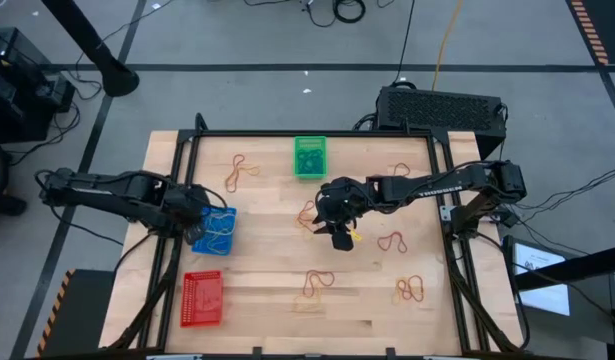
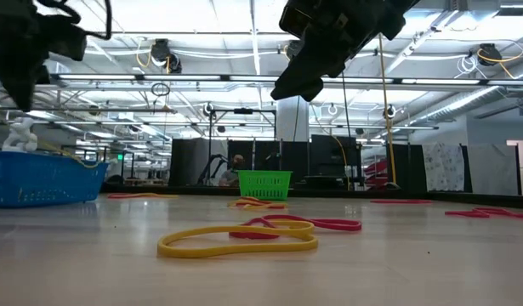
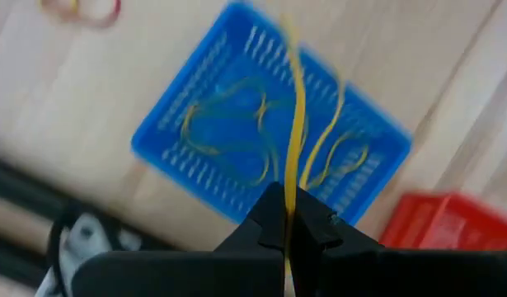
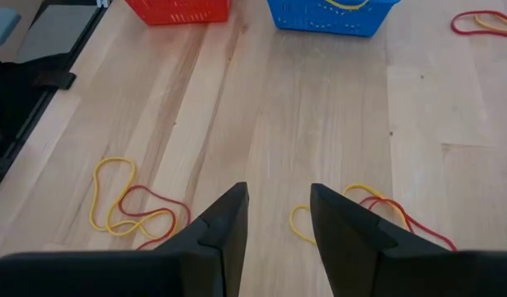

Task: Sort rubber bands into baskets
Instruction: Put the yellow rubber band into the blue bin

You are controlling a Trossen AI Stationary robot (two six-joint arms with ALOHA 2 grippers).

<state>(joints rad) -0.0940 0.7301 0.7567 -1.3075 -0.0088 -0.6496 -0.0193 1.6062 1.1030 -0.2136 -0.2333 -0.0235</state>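
From the low camera's side, the nearest thing on the wooden surface (image 1: 277, 300) is a yellow rubber band (image 2: 235, 240) tangled with a red rubber band (image 2: 312, 224). Toward the near left corner sits the red basket (image 1: 202, 298), with no bands in it. Behind it, along the left edge, the blue basket (image 1: 218, 229) holds several yellow bands. The left tool (image 3: 288, 221) hangs right above that basket, its fingers pressed together on a long yellow band (image 3: 296, 124) that stretches out from the tips over the mesh.

Near the middle of the surface the right tool (image 4: 278, 219) hovers with its fingers spread and nothing between them. Under it lie a yellow-and-red tangle (image 4: 377, 210) and, just beside it, another mixed tangle (image 4: 129, 206). More red and yellow bands (image 1: 408, 289) are scattered toward the right edge and the near edge. Farthest off, at the middle of the far edge, stands the green basket (image 1: 309, 156), with a red-and-yellow pair of bands (image 1: 239, 172) to its left.
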